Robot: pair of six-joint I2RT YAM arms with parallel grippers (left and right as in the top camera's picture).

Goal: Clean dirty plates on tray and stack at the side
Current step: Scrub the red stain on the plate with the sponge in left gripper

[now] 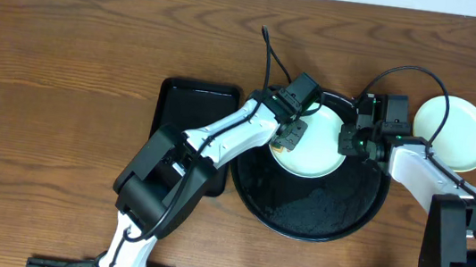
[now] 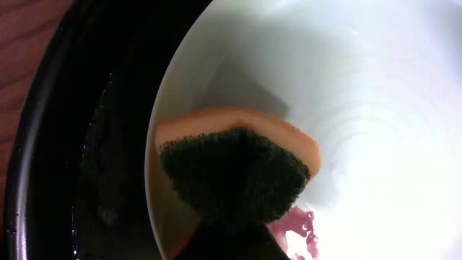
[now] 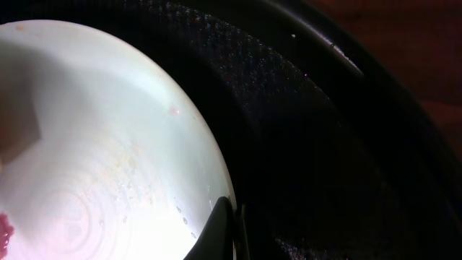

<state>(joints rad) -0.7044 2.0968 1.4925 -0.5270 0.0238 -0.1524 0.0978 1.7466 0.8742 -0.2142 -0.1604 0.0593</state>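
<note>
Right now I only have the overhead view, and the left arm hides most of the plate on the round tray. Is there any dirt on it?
Observer: Yes. The left wrist view shows a reddish smear on the plate, right beside the sponge.
Operator: Which sponge, and is it gripped?
Observer: It is orange with a dark green scouring layer. The left tool is shut on it, and it rests on the plate's inside.
Operator: And the right tool?
Observer: In the right wrist view, the right tool is shut at the plate's rim, seemingly pinching it, over the black tray.
</note>
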